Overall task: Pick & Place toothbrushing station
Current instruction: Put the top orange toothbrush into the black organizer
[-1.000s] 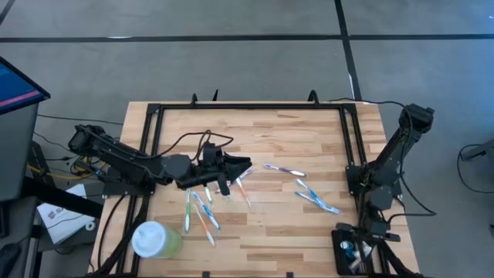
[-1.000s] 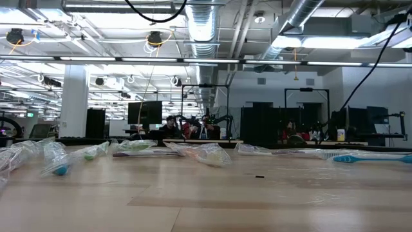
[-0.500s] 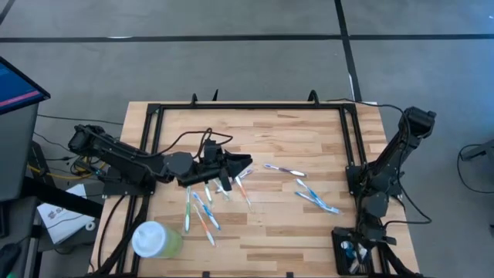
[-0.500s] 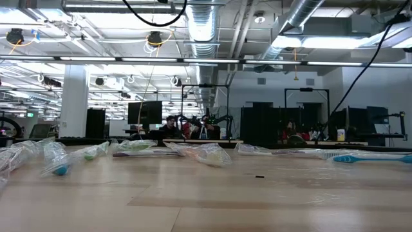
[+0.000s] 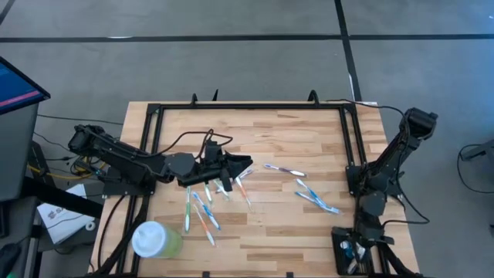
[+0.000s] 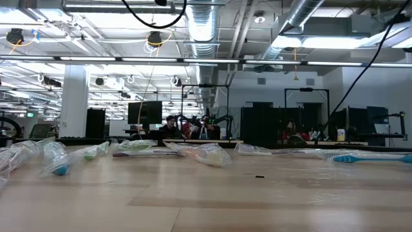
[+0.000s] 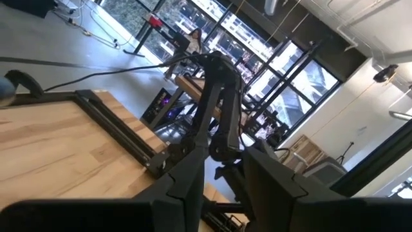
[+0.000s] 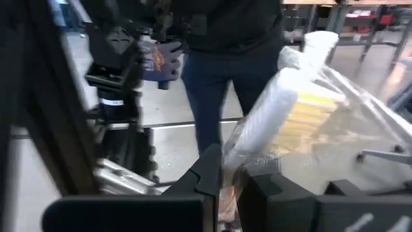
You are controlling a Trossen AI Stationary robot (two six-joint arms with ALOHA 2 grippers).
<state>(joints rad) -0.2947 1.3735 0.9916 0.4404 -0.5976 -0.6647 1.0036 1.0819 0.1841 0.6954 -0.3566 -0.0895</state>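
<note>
- Station: at table's front right corner, w/ brushes in it.
- Right gripper: over station, fingers narrow on a wrapped brush.
- Left gripper: mid-table, high over loose brushes, gap narrow, holds nothing.

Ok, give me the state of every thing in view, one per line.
toothbrushing station, standing at the table's corner, by the right arm
right gripper, down at the station
left gripper, high over loose toothbrushes
toothbrushes, wrapped, lying flat, scattered
green cup, lid on
</note>
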